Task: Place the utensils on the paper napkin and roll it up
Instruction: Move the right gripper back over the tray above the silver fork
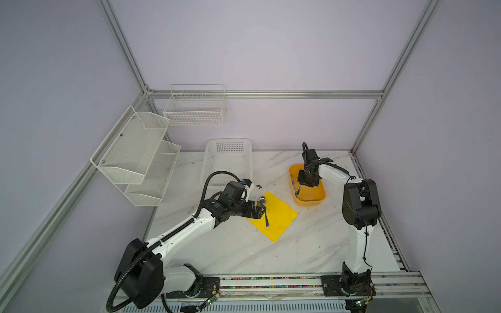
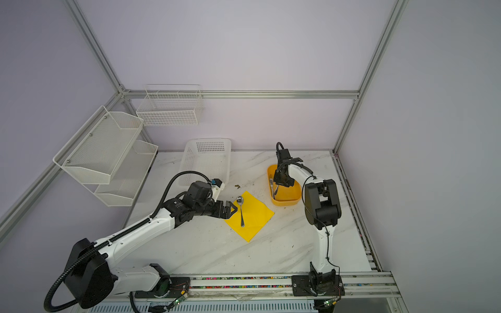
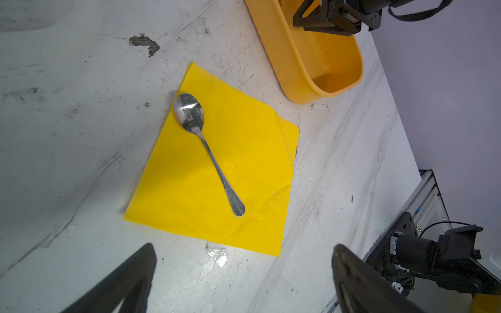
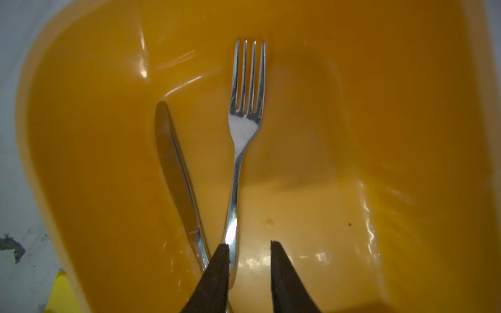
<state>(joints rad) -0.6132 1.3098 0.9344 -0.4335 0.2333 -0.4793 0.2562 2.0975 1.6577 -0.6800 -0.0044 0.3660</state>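
Fork (image 4: 245, 127) in orange tub (image 4: 406, 94): stiff, slick, thin steel; best pinched mid-handle. Right gripper (image 4: 249, 244) part-spread, fingertips above handle, not clamped. Left gripper (image 3: 243, 246) spread wide, empty.

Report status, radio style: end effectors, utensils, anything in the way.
Left end effector open, empty. Right end effector part open above fork handle, in tub. Spoon on napkin; knife in tub, handle close beside fork's.

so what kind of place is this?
Likely a robot lab test cell, not a kitchen: bare walls in a metal frame, left arm and right arm mounted on a rail, empty wire basket.
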